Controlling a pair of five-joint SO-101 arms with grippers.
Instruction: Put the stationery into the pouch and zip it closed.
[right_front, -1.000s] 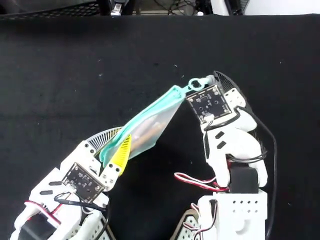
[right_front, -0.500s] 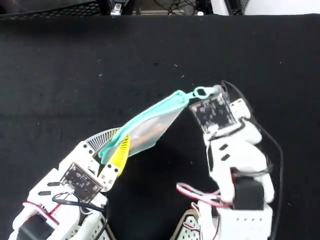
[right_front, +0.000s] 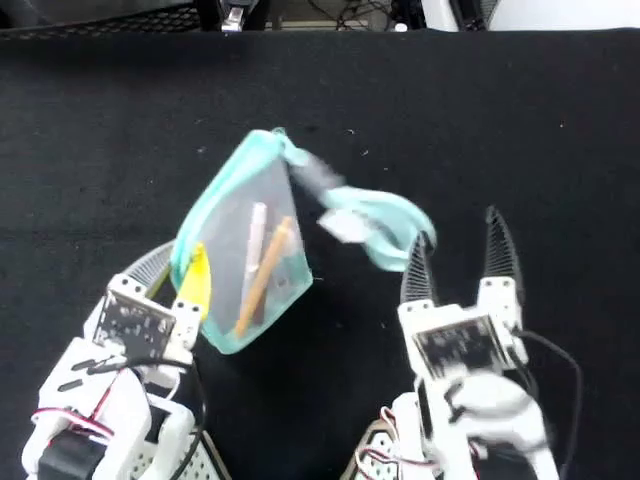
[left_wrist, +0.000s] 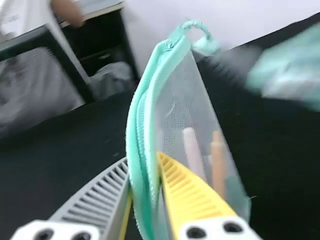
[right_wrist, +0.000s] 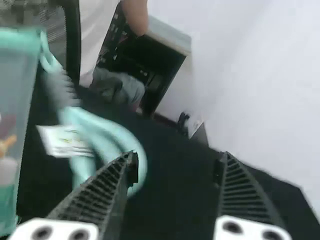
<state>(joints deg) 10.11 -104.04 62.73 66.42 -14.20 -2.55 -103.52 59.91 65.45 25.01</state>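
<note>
A teal mesh pouch (right_front: 245, 250) hangs above the black table, with a white pen (right_front: 255, 240) and an orange pen (right_front: 263, 275) inside it. My left gripper (right_front: 180, 280) is shut on the pouch's zipper edge (left_wrist: 145, 165), one grey and one yellow finger (left_wrist: 187, 192) on either side. The zipper looks closed up to its ring pull (left_wrist: 196, 29). A teal wrist strap (right_front: 375, 225) with a white tag (right_wrist: 65, 140) swings loose from the pouch's far corner. My right gripper (right_front: 455, 255) stands open beside the strap, nothing between its black fingers (right_wrist: 107, 187).
The black table (right_front: 500, 120) stretches around both arms. Dark shelving and a white wall stand beyond the table's far edge (right_front: 320, 30).
The right gripper has let go of the zipper pull, opened and drawn back toward its base. The pouch has swung left and now hangs upright from the left gripper, its strap swinging free.
</note>
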